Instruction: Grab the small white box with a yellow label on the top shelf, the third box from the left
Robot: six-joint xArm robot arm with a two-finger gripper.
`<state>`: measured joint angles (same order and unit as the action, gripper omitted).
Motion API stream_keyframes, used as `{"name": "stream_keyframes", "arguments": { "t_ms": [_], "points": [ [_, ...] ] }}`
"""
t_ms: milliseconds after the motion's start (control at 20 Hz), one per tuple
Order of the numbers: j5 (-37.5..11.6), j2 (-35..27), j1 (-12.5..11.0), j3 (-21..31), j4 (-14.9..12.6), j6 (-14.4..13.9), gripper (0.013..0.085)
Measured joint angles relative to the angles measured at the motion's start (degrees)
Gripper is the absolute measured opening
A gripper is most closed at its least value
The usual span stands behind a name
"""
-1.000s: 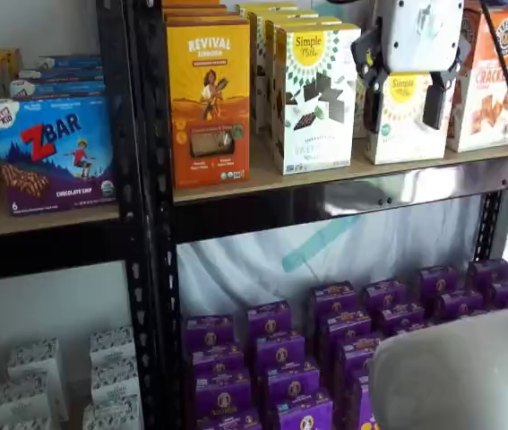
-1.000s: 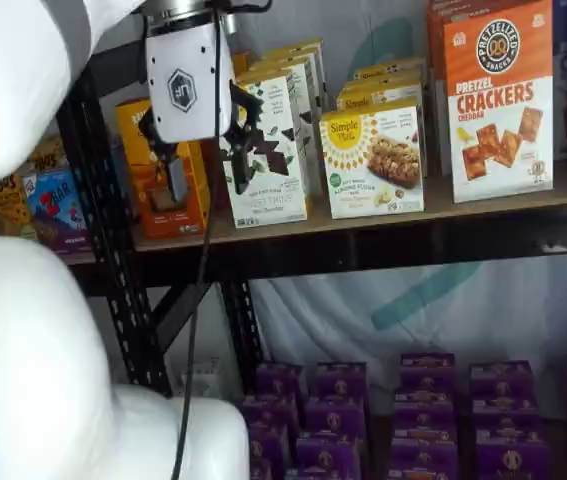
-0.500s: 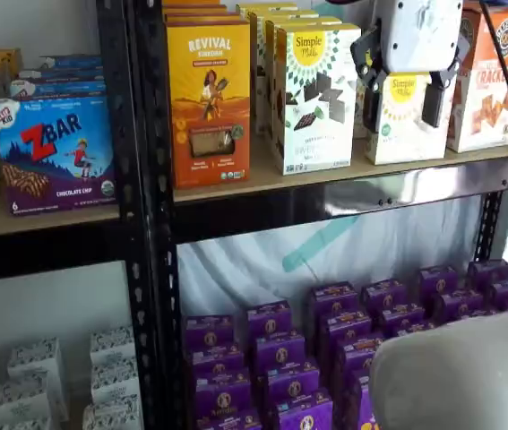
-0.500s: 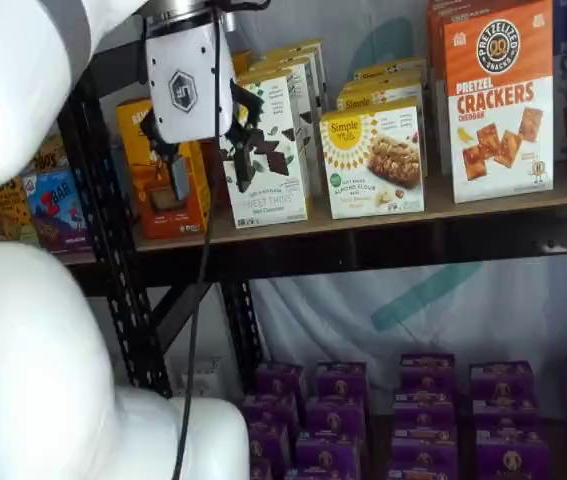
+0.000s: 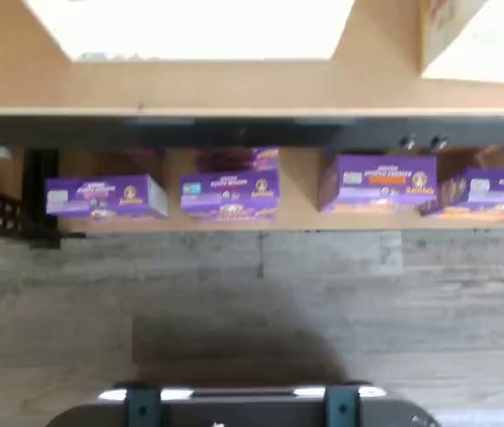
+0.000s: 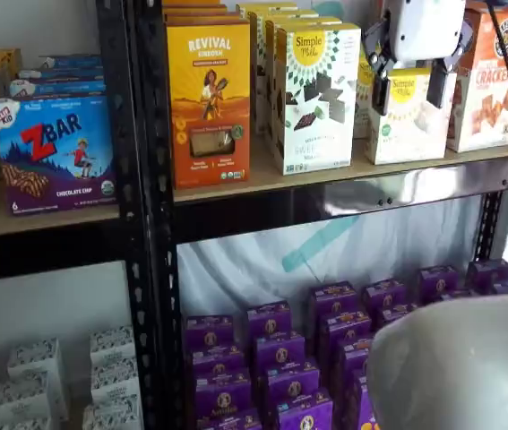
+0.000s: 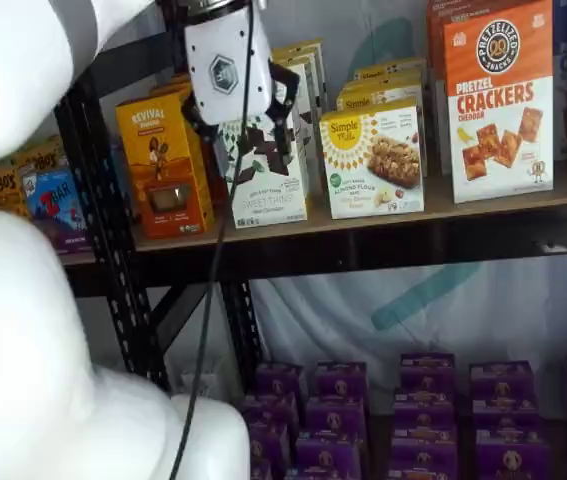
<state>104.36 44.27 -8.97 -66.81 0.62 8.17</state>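
The small white box (image 6: 412, 121) with the round yellow logo stands on the top shelf (image 6: 415, 185), a tan board with a glossy front rail; both also show in a shelf view, box (image 7: 373, 160) and shelf (image 7: 413, 235). My gripper (image 6: 408, 88) hangs in front of the shelf with a plain gap between its two black fingers, so it is open and empty. In one shelf view the fingers frame the small white box. In a shelf view the gripper (image 7: 248, 140) sits before the taller white carton (image 7: 268, 160), left of the small box.
An orange Revival carton (image 6: 209, 103) and the taller white carton (image 6: 316, 98) stand left of the small box, an orange-topped cracker carton (image 7: 498, 100) to its right. Purple boxes (image 6: 280, 358) fill the lower shelf and show in the wrist view (image 5: 229, 191). A black rack upright (image 6: 142, 215) stands left.
My gripper has moved to the right along the top shelf, towards the small white box. The fingers stay open. The boxes have not moved.
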Motion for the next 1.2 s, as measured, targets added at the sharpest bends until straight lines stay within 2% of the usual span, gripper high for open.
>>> {"name": "stream_keyframes", "arguments": {
  "t_ms": [200, 300, 950, 1200],
  "points": [
    [-3.1, -4.0, -4.8, -2.0, 0.7, 4.6, 0.085],
    [-4.2, -5.7, -6.3, -3.0, 1.1, 6.1, 0.085],
    [-8.9, -12.2, -9.6, -6.8, 0.9, 9.4, 0.085],
    [-8.9, -13.6, -10.4, -7.7, 1.1, 10.3, 0.085]
  ]
}}
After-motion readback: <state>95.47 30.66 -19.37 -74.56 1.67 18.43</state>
